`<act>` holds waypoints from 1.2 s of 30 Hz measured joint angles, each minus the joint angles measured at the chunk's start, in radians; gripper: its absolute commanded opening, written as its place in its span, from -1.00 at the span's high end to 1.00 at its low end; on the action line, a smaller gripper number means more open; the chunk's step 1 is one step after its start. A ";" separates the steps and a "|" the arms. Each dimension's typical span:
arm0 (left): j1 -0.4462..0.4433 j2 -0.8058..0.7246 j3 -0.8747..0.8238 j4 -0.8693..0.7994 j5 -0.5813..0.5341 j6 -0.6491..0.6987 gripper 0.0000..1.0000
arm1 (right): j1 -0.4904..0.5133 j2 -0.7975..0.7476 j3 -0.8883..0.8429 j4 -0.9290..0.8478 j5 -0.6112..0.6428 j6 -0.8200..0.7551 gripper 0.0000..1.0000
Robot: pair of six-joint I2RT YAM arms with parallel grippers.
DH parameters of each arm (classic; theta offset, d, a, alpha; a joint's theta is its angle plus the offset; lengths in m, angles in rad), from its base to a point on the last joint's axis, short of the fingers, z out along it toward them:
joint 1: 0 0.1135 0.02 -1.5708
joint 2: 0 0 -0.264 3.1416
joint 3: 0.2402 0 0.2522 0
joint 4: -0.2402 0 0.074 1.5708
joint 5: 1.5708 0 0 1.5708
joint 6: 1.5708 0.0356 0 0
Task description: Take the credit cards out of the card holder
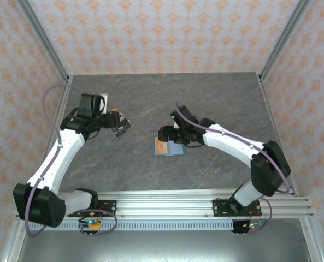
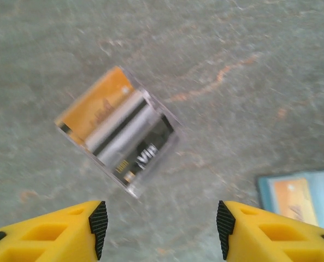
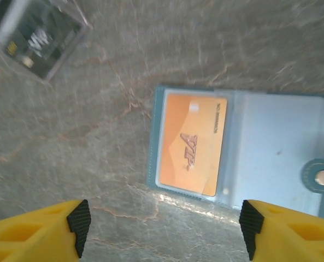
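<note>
Right wrist shows the right end effector [image 3: 164,225] wide open and empty, card holder [image 3: 271,147] right of centre; left end effector [image 2: 162,224] likewise.

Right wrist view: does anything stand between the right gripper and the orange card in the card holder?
Nothing visible does. The right gripper, jaws open, hovers over the open card holder; the orange card lies face up in the pocket opposite the tab. The other cards lie apart on the table, toward the picture's upper left.
</note>
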 measured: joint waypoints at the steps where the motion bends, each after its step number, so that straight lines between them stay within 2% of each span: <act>1: -0.016 -0.023 -0.022 0.000 0.000 -0.032 -0.19 | 0.008 0.019 0.000 0.002 0.000 0.014 -0.26; 5: -0.047 -0.100 -0.107 -0.002 0.015 -0.176 -0.21 | 0.011 0.090 0.000 0.037 0.002 0.068 -0.09; 11: -0.086 -0.110 -0.183 0.011 0.049 -0.332 -0.27 | 0.008 0.173 0.000 0.088 0.023 0.136 0.13; 20: -0.180 0.032 -0.206 0.114 0.102 -0.435 -0.08 | -0.013 0.209 -0.002 0.124 0.087 0.218 0.45; 30: -0.333 0.261 -0.203 0.281 0.163 -0.488 0.26 | -0.022 0.209 -0.087 0.166 0.134 0.287 0.52; 36: -0.367 0.394 -0.160 0.336 0.193 -0.505 0.44 | -0.053 0.192 -0.152 0.294 0.073 0.334 0.52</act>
